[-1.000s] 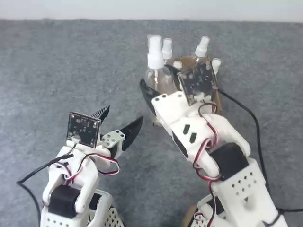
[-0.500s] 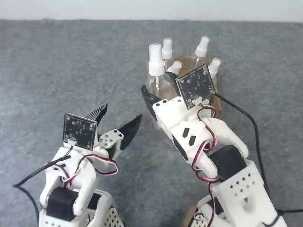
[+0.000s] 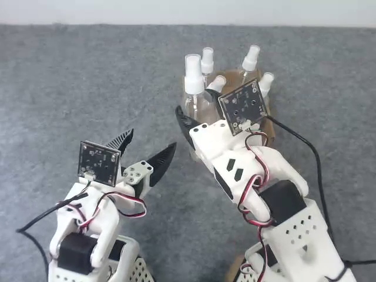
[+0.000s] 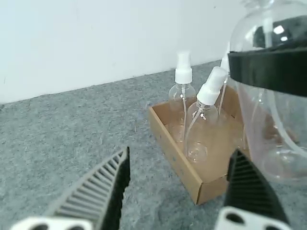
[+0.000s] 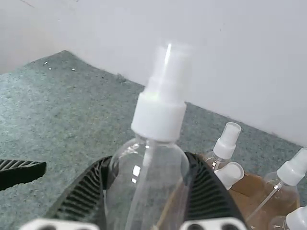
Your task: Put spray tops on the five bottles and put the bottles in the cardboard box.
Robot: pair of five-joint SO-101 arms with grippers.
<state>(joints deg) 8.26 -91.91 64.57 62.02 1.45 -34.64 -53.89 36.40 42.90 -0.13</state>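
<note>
**Surface and material findings, both arms and work area**
The table covering was grey pile cloth, matt and rough. The bottle in the right gripper looked like clear plastic, glossy and smooth, as did the boxed bottles. Its spray top was white plastic, smooth with a dull sheen. The cardboard box was brown paperboard, matt, with raw cut edges. On the left gripper the fingers were black matt plastic, ribbed along the sides. The arm shells were white plastic, smooth and slightly glossy. The wall was white, smooth and matt.
</note>
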